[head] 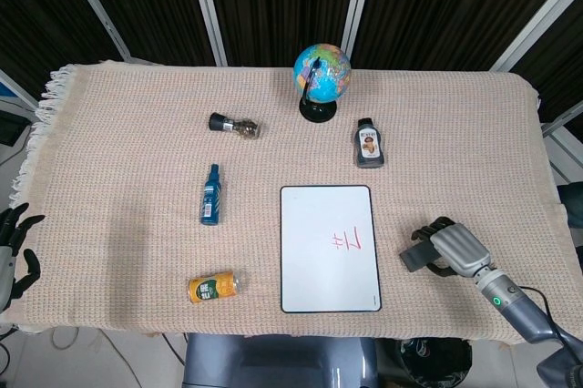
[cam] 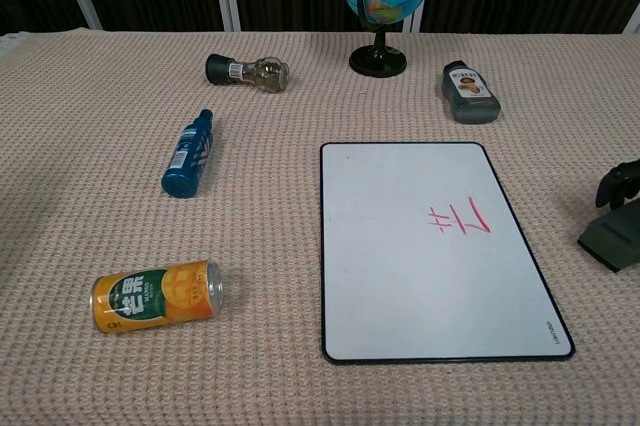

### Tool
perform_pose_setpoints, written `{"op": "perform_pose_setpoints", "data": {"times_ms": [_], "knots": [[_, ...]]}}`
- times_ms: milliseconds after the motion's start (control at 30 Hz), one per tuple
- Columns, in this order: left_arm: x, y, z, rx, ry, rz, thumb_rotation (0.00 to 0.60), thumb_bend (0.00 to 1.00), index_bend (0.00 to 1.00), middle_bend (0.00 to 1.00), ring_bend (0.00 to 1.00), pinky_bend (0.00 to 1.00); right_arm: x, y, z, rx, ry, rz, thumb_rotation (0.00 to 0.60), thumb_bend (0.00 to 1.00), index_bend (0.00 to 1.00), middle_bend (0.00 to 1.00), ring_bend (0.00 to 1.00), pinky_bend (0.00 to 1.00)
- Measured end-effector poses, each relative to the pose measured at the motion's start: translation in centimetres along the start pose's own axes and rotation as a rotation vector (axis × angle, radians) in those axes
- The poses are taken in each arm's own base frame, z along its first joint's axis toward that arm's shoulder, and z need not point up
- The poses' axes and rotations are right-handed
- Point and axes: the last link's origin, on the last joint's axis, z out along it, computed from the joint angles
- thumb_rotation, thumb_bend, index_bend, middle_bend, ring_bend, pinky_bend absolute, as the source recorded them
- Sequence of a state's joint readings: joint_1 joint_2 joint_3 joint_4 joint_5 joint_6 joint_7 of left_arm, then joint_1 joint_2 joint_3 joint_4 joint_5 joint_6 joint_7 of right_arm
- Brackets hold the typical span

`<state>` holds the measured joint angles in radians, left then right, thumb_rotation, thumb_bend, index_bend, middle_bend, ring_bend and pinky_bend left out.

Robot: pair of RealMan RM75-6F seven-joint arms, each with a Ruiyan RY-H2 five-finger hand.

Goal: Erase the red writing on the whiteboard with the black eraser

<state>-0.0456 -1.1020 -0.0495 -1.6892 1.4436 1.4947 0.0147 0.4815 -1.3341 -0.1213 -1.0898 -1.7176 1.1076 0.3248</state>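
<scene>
**Gripping the eraser, short of the board**

Holding the black eraser [head: 416, 256] off to the side, the right hand [head: 451, 251] sits on the cloth to the right of the whiteboard [head: 314, 215], near its lower half but apart from its edge. Its fingers are curled around the eraser, which juts out toward the board; the chest view catches only the eraser's dark wedge and some fingertips at the frame's right border, so how firm the hold is cannot be judged. The left hand [head: 13, 247] hangs at the table's far left edge, fingers spread and holding nothing — well away from the work.

The red writing [head: 350, 241] is untouched, a small mark on the right side of the board, at about mid-height. By the look of it, the pick-up is done or nearly so, and the carry to the board comes next.

That move calls for swinging the eraser leftward over the board's black frame, setting its flat face down on the red strokes, and rubbing across them — pressing enough to wipe, yet not so hard that the board slides on the woven cloth.
</scene>
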Motion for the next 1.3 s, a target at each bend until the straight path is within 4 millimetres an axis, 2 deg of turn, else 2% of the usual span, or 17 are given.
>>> {"op": "perform_pose_setpoints", "data": {"times_ms": [167,300,433,733,1133,1300], "knots": [[0.0,0.0,0.0,0.001,0.002,0.0,0.6,0.74,0.19,0.04,0.0,0.02,-0.3,-0.1,0.1,-0.001,-0.02,-0.004,0.6,0.37,0.36,0.4,0.35,0.26],[0.0,0.0,0.0,0.0,0.0,-0.001,0.6,0.74,0.19,0.04,0.0,0.02,-0.2,-0.1,0.1,0.0,-0.014,-0.008,0.6,0.39,0.41,0.44,0.4,0.29],[0.0,0.0,0.0,0.001,-0.003,-0.001,0.6,0.74,0.19,0.04,0.0,0.02,0.0,-0.2,0.1,0.002,-0.001,-0.01,0.6,0.4,0.44,0.45,0.41,0.3],[0.0,0.1,-0.1,-0.001,-0.004,-0.003,0.6,0.74,0.19,0.04,0.0,0.02,1.7,-0.8,0.9,0.026,0.03,0.004,0.6,0.41,0.44,0.45,0.4,0.3],[0.1,-0.1,-0.1,0.007,-0.006,-0.011,0.6,0.74,0.19,0.04,0.0,0.02,4.8,-3.6,6.2,0.041,0.002,0.011,0.6,0.38,0.45,0.45,0.41,0.3],[0.2,-0.3,-0.1,0.01,-0.01,-0.017,0.6,0.74,0.19,0.04,0.0,0.02,5.9,-5.6,8.9,0.028,0.014,0.035,0.6,0.38,0.45,0.45,0.41,0.3]]}}
